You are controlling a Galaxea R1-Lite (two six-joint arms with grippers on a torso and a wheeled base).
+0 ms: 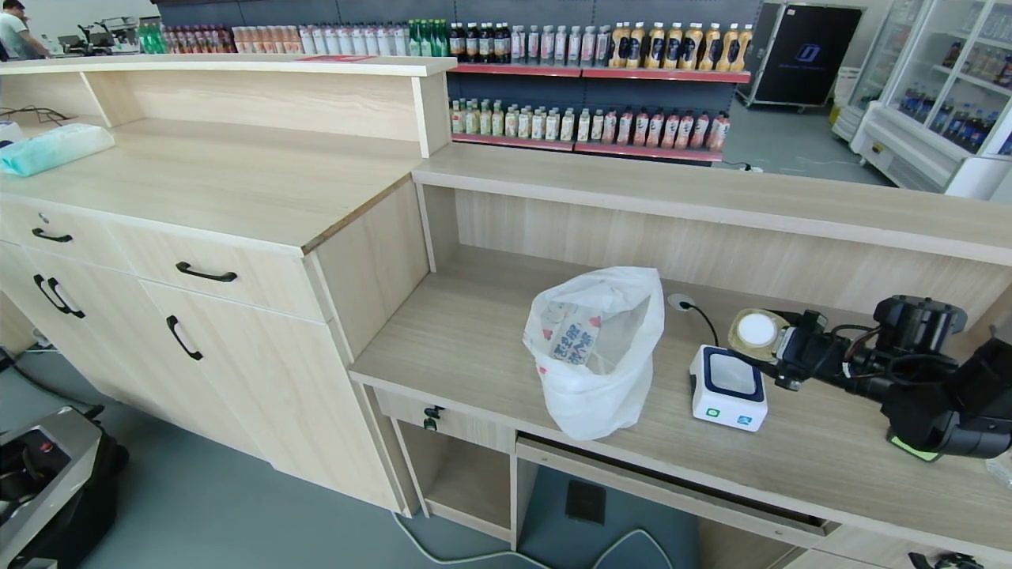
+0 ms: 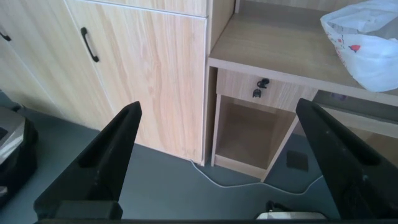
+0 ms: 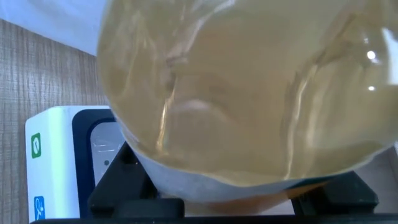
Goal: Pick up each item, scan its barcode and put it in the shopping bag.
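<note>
Counter [image 1: 474, 340] of pale wood is the stage as I run the checkout job from my remote desk. The white plastic shopping bag [image 1: 594, 352] stands on it with its mouth open upward, and a printed packet [image 1: 573, 341] shows through its wall, so I judge at least one item is already packed. Just beside the bag, on my right-arm side, the white scanner [image 1: 728, 387] sits with its dark window facing up.

The bottle [image 1: 757, 332], filled with amber liquid and topped by a white cap [image 1: 757, 329], is off the counter, clamped in the right gripper [image 1: 783, 348] at the scanner's far edge. In the right wrist view its body hangs close over the scanner window. The left gripper [image 2: 217, 106] hangs low by the cabinet [image 2: 155, 74] front, over the grey floor [image 2: 161, 186]. Its fingers are spread wide with nothing between them.

By my reading, the step in hand is the scan: the item is picked up but not yet bagged. Whether the barcode faces the window I cannot tell. Next I would need to turn the label toward the glass if it is not there. Then I would carry the bottle sideways across the scanner to the bag's mouth, lower it in clear of the soft rim, and open the fingers.
</note>
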